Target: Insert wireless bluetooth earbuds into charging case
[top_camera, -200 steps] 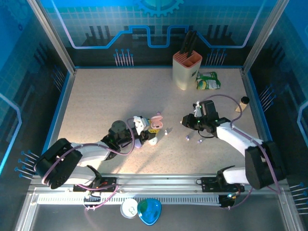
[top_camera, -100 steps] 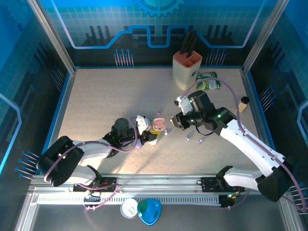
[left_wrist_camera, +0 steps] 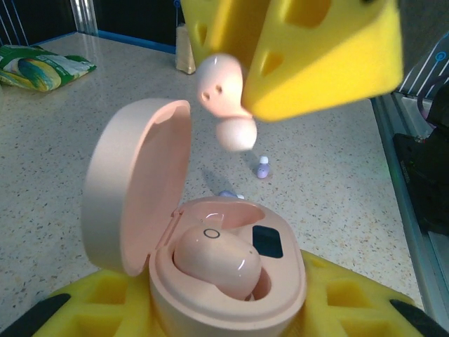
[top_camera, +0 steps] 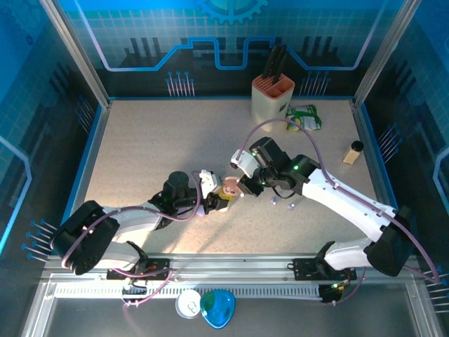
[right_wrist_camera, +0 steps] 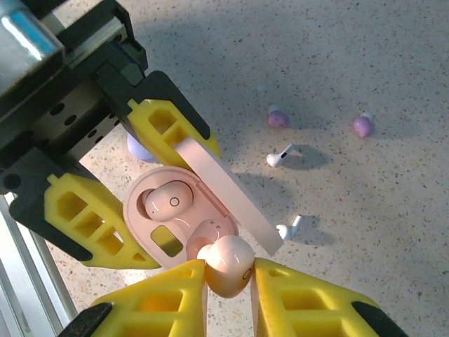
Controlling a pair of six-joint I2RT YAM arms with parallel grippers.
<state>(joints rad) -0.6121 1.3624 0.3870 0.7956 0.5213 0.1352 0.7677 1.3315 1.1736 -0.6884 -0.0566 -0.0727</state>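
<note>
— Compared with a second ago, our right arm (top_camera: 337, 199) reaches much further left across the table (top_camera: 154, 140), so our right gripper (right_wrist_camera: 228, 270) now hangs just above the case (right_wrist_camera: 181, 221). We judge seating comes next.
— Agreed. Our left gripper (top_camera: 219, 196) clamps that pink case, lid up. The right one pinches a pink earbud (right_wrist_camera: 226, 258) by the empty socket.
— We see a second pink earbud (left_wrist_camera: 214, 254) seated in the other socket, while lilac earbuds (right_wrist_camera: 278, 118) and white earbuds (right_wrist_camera: 282, 156) lie loose nearby.

Held earbud (right_wrist_camera: 224, 258) partly hidden inside right tool (right_wrist_camera: 229, 276); lilac object (right_wrist_camera: 134, 148) mostly hidden.
</note>
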